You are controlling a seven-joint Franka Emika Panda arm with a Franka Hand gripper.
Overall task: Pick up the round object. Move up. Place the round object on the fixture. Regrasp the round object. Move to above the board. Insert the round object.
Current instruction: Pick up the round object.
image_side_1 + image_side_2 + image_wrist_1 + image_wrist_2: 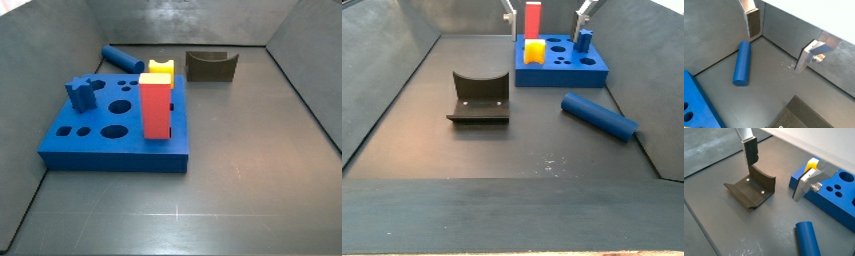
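Note:
The round object (743,62) is a long blue cylinder lying flat on the dark floor, also seen in both side views (123,59) (599,116) beside the blue board (80,140). The fixture (751,190) is a small dark block with a curved notch, standing apart from the rod (807,239). My gripper (779,40) hangs open above the floor between rod and fixture, with nothing between its silver fingers (749,150). In a side view only the fingertips (585,10) show at the frame's upper edge.
On the board (560,62) stand a tall red block (158,110), a yellow block (160,72) and a short blue peg (584,40). Grey walls (307,90) enclose the floor on all sides.

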